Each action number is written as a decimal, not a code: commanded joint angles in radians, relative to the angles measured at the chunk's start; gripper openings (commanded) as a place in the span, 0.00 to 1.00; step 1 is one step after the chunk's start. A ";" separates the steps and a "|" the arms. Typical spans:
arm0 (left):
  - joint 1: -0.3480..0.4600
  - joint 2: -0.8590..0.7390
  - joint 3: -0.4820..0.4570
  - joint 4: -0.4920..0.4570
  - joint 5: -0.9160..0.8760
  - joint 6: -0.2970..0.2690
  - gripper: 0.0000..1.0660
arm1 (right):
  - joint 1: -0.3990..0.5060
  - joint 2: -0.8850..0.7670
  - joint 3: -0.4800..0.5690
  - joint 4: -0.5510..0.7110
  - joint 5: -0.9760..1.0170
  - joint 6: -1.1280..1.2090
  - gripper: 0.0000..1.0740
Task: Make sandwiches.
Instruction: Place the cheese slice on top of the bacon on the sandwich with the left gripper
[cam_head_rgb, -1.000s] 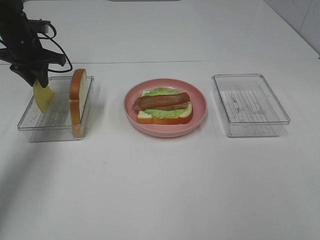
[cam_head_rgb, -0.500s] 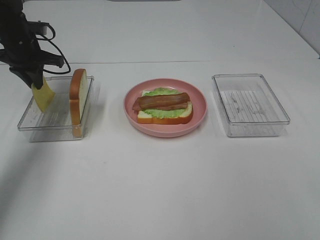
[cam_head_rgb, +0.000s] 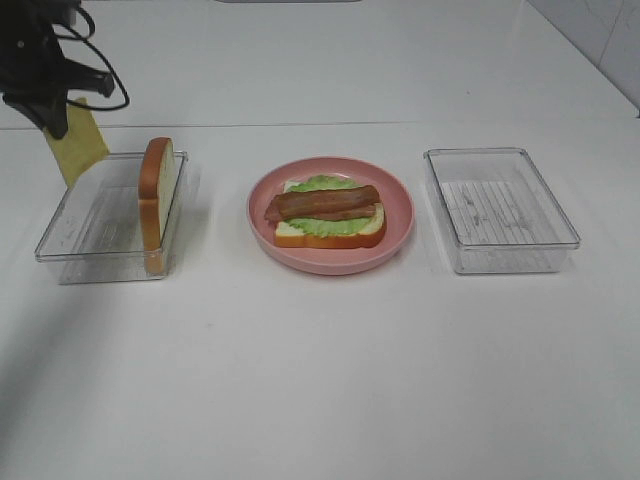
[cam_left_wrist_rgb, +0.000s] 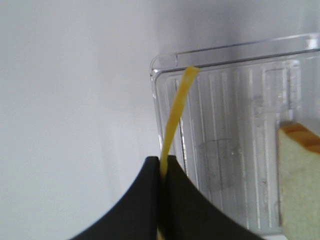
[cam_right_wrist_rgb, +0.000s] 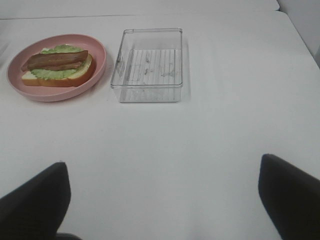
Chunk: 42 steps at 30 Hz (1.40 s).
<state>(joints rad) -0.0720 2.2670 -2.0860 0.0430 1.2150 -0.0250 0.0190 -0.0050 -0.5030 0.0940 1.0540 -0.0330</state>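
On the pink plate (cam_head_rgb: 330, 263) lies an open sandwich (cam_head_rgb: 330, 212): one bread slice topped with lettuce and a bacon strip, also seen in the right wrist view (cam_right_wrist_rgb: 57, 65). My left gripper (cam_head_rgb: 55, 115) is shut on a thin yellow cheese slice (cam_head_rgb: 78, 145), which hangs above the far left corner of the left clear tray (cam_head_rgb: 100, 262). The left wrist view shows the cheese slice (cam_left_wrist_rgb: 177, 115) edge-on between the closed jaws of the left gripper (cam_left_wrist_rgb: 162, 165). A second bread slice (cam_head_rgb: 155, 195) stands upright against that tray's right wall. My right gripper (cam_right_wrist_rgb: 162, 175) is open over bare table.
An empty clear tray (cam_head_rgb: 500, 210) sits right of the plate, also seen in the right wrist view (cam_right_wrist_rgb: 147, 65). The white table stretches in front of the trays and the plate. A black cable loops beside the left arm.
The left gripper has risen, lifting the cheese slice up out of the left tray. Nothing else has moved.
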 joint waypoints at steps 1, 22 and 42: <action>-0.025 -0.089 -0.006 -0.043 0.059 -0.010 0.00 | -0.003 -0.022 0.002 0.001 -0.004 -0.007 0.92; -0.311 -0.155 -0.006 -0.497 -0.131 0.073 0.00 | -0.003 -0.022 0.002 0.001 -0.004 -0.007 0.92; -0.395 0.112 -0.006 -0.737 -0.299 0.109 0.00 | -0.003 -0.022 0.002 0.002 -0.004 -0.007 0.92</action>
<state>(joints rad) -0.4620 2.3600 -2.0920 -0.6730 0.9290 0.0770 0.0190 -0.0050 -0.5030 0.0940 1.0540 -0.0330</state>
